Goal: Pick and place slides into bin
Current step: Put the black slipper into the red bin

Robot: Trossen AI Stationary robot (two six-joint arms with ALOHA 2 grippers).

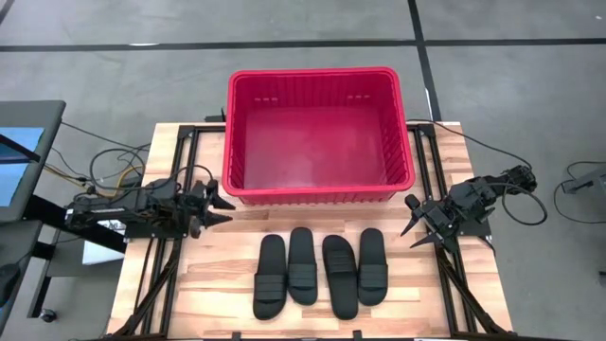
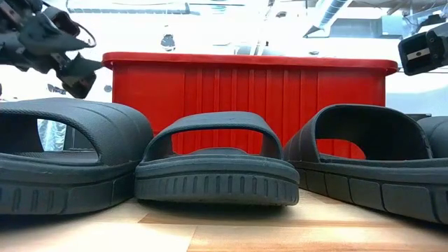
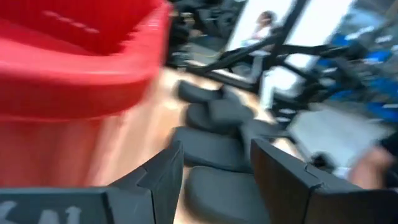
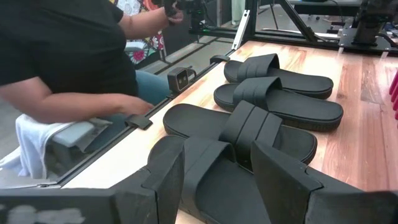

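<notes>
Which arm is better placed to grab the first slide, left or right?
Slight edge to the right. Its claw hangs open just beside the rightmost slide, already pointing at the row. The left claw, also open, sits near the bin corner, a little farther from the leftmost slide.

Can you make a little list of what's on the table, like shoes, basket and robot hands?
slides: four black slides side by side on the table
bin: red bin behind them, nothing inside
left gripper: left gripper open, by the bin's left corner
right gripper: right gripper open, right of the slides
held: nothing
</notes>
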